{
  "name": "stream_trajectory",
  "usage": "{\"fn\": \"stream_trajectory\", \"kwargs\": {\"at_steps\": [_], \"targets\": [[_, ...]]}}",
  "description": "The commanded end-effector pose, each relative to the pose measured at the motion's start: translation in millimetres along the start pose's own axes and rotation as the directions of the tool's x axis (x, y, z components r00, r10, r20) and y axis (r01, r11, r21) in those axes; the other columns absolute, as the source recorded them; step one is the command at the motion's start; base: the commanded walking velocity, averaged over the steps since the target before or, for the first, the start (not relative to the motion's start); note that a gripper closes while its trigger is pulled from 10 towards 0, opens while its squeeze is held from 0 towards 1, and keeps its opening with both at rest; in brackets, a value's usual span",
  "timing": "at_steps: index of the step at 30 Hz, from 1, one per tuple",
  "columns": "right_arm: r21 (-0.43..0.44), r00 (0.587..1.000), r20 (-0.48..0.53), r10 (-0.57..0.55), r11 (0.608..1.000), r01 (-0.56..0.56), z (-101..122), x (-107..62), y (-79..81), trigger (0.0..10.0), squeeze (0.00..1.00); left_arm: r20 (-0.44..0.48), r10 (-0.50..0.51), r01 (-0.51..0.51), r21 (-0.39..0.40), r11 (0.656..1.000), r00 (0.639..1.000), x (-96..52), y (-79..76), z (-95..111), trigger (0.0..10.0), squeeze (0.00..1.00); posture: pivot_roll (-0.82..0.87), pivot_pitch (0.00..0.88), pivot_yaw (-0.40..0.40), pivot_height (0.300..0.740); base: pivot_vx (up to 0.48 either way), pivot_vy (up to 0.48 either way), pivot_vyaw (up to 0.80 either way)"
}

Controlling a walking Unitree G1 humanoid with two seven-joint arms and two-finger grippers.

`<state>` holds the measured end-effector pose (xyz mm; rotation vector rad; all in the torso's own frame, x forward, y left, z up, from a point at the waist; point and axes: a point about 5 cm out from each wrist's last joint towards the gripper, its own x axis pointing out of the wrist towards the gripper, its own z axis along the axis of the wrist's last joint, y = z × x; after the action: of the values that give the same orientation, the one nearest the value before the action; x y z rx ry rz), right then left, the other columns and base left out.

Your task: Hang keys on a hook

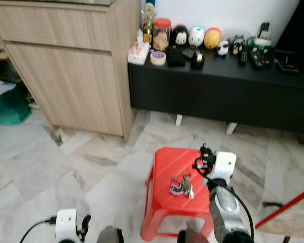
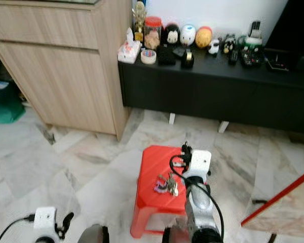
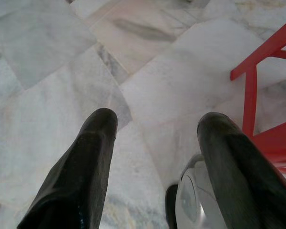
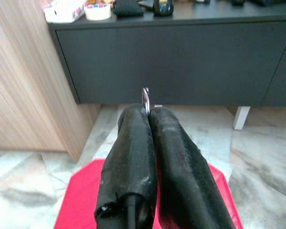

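Pressed together, the right gripper's 2 black fingers pinch a thin metal hook whose edge pokes out between their tips, seen in the right wrist view against the dark cabinet front. In the left eye view that gripper sits lower centre-right of the frame, over the right side of the red stool. The keys hang or lie as a silvery bunch with a purple tag near the middle of the stool's seat; I cannot tell whether they touch it. At the lower left of the frame the left gripper hangs low over the marble floor, its 2 fingers spread wide apart with nothing between them. A black TV cabinet crosses the upper right of the frame, its top crowded with small toys and a roll of tape. A wooden cupboard fills the upper left.
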<state>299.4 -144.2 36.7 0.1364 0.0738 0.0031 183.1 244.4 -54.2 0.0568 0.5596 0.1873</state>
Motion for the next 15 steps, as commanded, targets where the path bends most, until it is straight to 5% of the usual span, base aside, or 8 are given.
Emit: {"fn": "stream_trajectory", "kwargs": {"at_steps": [1, 15], "targets": [[-0.002, 1.0, 0.028, 0.002, 1.0, -0.002, 7, 3.7, 0.3, 10.0, 0.0, -0.043, 0.01, -0.011, -0.01, 1.0, 0.999, -3.9, 0.8, -10, 10.0, 0.0, 0.08, 0.007, -0.062, 0.707, 0.0, 0.0, 0.0], [0.008, 1.0, 0.0, -0.019, 1.0, 0.019, 2, 0.5, -3.4, 10.0, 0.0, -0.13, 0.018, -0.023, -0.038, 0.999, 0.991, -11.8, -0.5, -28, 10.0, 0.0, 0.08, 0.0, -0.061, 0.74, 0.0, 0.0, 0.0]]}}
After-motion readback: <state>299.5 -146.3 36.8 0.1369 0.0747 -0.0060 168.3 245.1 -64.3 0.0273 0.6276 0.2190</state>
